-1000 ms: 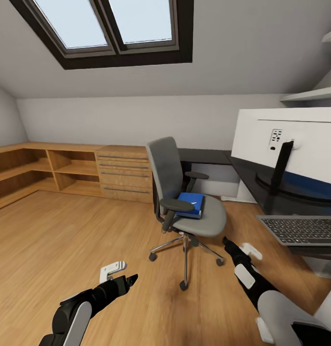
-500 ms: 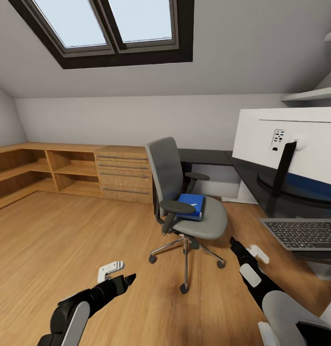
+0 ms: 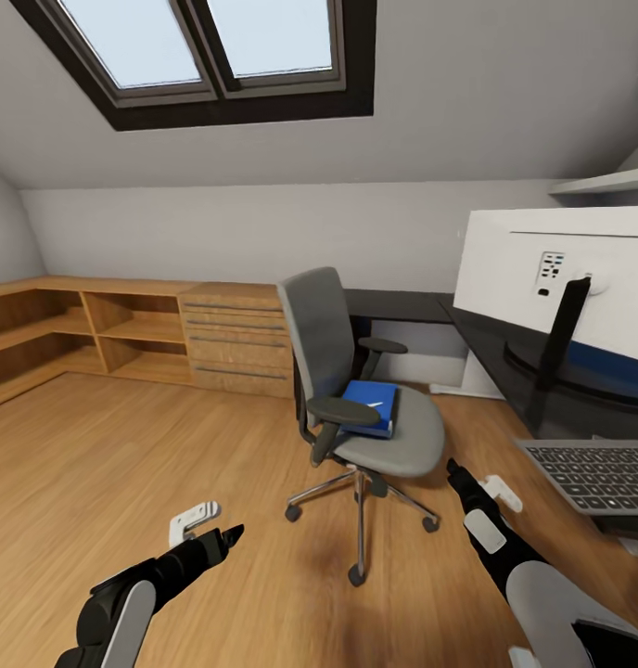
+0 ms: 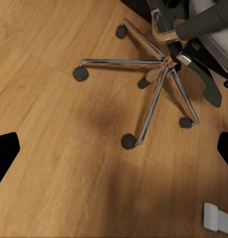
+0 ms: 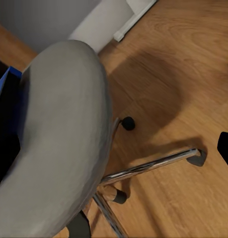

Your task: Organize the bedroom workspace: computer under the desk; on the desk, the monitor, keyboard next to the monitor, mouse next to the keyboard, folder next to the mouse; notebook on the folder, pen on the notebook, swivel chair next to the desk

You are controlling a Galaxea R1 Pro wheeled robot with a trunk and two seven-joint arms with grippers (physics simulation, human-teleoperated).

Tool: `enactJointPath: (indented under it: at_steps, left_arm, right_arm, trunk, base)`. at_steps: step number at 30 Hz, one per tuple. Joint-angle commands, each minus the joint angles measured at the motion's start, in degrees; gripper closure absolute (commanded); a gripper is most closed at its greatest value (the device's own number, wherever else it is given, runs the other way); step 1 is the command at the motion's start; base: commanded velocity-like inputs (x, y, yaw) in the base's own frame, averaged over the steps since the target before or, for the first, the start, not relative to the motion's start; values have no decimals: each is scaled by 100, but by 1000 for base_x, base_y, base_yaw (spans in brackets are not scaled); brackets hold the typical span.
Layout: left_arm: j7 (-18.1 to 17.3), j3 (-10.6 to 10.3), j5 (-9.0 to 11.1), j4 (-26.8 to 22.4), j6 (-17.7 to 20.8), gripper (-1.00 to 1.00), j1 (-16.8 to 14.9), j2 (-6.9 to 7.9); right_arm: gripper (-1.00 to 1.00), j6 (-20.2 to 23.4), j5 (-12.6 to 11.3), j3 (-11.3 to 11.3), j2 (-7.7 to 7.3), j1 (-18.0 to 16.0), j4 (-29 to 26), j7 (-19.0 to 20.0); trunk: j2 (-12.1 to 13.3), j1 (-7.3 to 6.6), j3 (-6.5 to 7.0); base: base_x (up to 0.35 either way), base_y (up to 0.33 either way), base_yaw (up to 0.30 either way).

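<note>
Casters make this risky: the swivel chair [image 3: 361, 390] could roll if I bump its seat while reaching for the folder [image 3: 373, 406] lying there. My right gripper [image 3: 456, 475] hangs near the seat edge, left gripper [image 3: 228, 535] low; both fingers spread, empty.

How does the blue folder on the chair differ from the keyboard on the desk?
The flat bright-blue folder lies on the grey swivel chair's seat; the slim grey-framed keyboard lies on the glossy black desk. The folder is smooth and compact, the keyboard wider and covered in black keys. Both lie flat.
</note>
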Motion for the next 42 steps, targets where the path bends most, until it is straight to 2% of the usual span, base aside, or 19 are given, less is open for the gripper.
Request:
enactJointPath:
  at_steps: [1,15,19,37,42]
  left_arm:
    - [51,7,61,-7,30,-100,-4,-4]
    - [39,11,75,-7,32,-100,-4,-3]
    - [51,-37,280,-57,81,-100,-4,-22]
    - [52,-60,307,-68,74,-100,-4,-31]
    - [31,-60,308,-68,51,-100,-4,-14]
  right_arm:
    - [-100,-18,-60,14,-2,-3,2,4]
    - [-100,-25,-66,-57,-2,-3,-14,38]
    - [-100,-27,-65,-62,-19,-3,-16,39]
    - [-100,-29,-62,-67,-78,-3,-20,39]
    - [-100,-293,-57,-59,-79,-3,-3,39]
  trunk:
    - [-3,0,-6]
    - [-3,0,-6]
    - [-3,0,-6]
    - [-725,395,-329]
    - [-725,395,-329]
  base:
    - [64,0,0]
    - [9,0,0]
    - [0,0,0]
    - [0,0,0]
    - [0,0,0]
